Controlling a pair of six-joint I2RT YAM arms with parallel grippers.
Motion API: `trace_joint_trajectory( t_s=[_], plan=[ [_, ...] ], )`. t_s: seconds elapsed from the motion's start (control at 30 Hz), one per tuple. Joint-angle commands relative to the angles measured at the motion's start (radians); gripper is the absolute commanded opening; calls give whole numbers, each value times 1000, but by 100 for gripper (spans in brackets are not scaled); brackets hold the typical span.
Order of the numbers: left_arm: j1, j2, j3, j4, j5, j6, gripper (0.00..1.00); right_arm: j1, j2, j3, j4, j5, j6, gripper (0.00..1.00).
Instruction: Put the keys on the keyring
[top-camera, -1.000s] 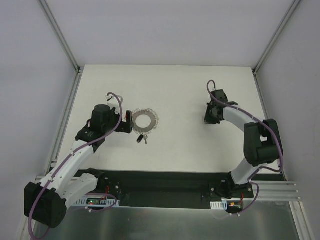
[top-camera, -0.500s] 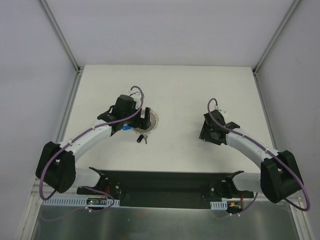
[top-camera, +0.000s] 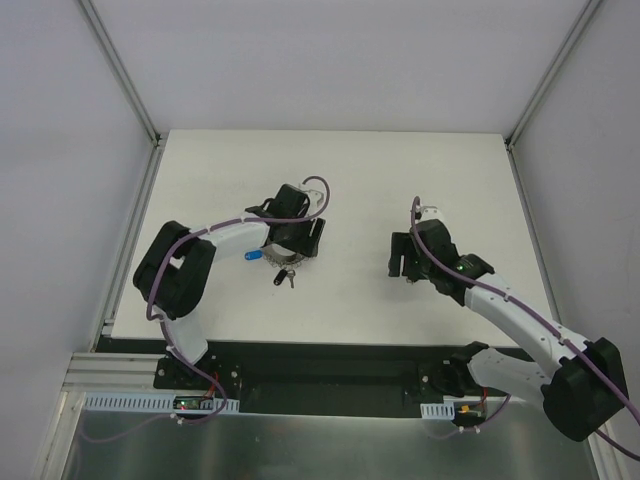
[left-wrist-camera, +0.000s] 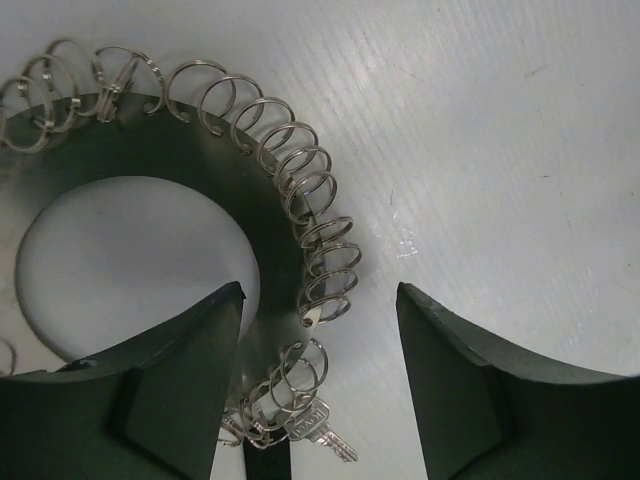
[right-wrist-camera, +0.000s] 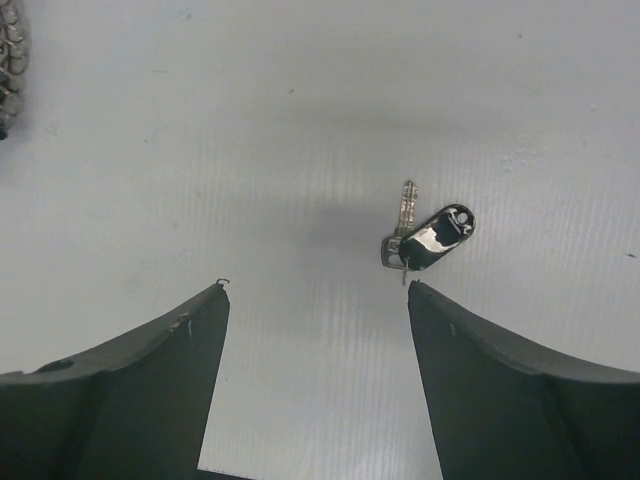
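1. The left gripper (left-wrist-camera: 320, 295) is low over the keyring (left-wrist-camera: 200, 150). Its two fingers are wide apart and hold nothing.
2. One finger is over the ring's round hole. The other is over the white table (top-camera: 400, 180) outside the ring. The ring's edge and its wire loops (left-wrist-camera: 300, 170) sit between them.
3. The keyring lies flat on the table with a blue tag (top-camera: 250, 257) at its left side.
4. A small key (left-wrist-camera: 322, 428) touches the loops at the ring's near edge. I cannot tell if it is hooked on.
5. The right gripper (right-wrist-camera: 316, 290) is well apart from the ring. Its fingers are wide apart and empty too.
6. Another key (right-wrist-camera: 428, 236), with a black head, lies on the table just past one right finger.
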Motion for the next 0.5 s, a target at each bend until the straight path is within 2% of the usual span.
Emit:
trace_joint_trajectory(
  t_s=[0.0,0.13,0.27,0.47],
  plan=[
    [-20,63,46,1,42,60,61,12,-58,-32,95,-88,-90,75],
    [-72,68,9,3,78,36,56,13,-73,-52,137,-130,-133,76],
    [-151,36,-48,4,114,-35,55,16,-90,-78,191,-176,-144,75],
    [-244,-70,-130,12,92,-124,56,32,-116,-126,249,-217,-147,74]
  ],
)
